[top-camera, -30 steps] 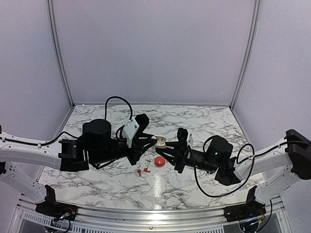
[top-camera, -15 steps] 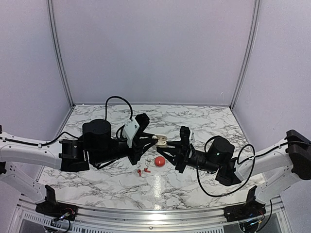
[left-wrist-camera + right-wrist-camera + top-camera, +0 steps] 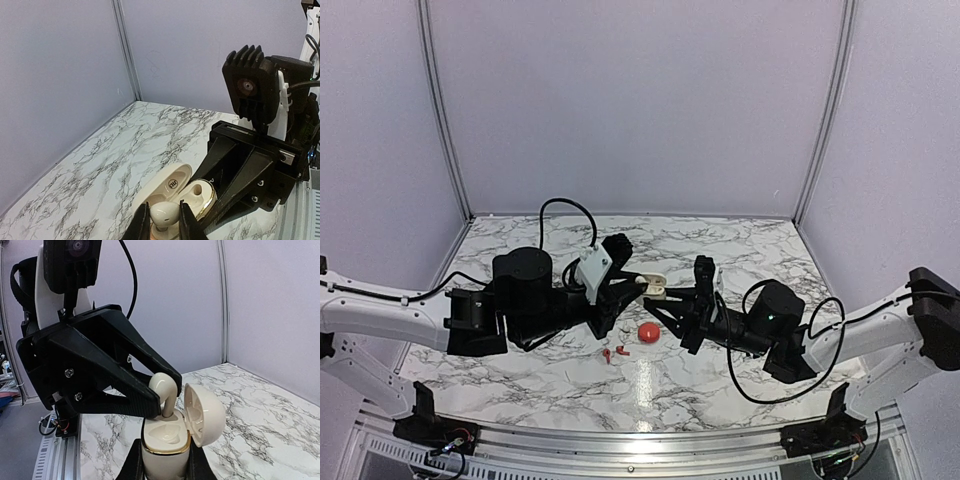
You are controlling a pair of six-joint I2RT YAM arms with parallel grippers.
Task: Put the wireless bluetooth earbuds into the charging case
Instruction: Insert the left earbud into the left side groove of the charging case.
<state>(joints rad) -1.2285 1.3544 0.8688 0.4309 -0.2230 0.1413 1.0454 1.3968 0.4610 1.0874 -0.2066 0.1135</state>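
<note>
The charging case (image 3: 167, 452) is cream-white with a gold rim. It is held on its side with its lid open, gripped at the base by my shut right gripper (image 3: 165, 467). My left gripper (image 3: 161, 220) is shut on a cream-white earbud (image 3: 164, 214). The earbud's stem goes into the far socket of the case (image 3: 200, 196), and the near socket is empty. In the right wrist view the earbud (image 3: 165, 387) stands out of the case between the left fingers (image 3: 115, 375). In the top view both grippers meet at the case (image 3: 655, 290) above the table. Two tiny red pieces (image 3: 613, 352) lie on the marble.
A red ball-like object (image 3: 648, 332) lies on the marble table (image 3: 720, 380) just below the two grippers. The red pieces lie to its front left. Grey walls enclose the table on three sides.
Both grippers have moved slightly. The left arm has shifted a little right and the right gripper a little up. The earbud now sits at the case.
</note>
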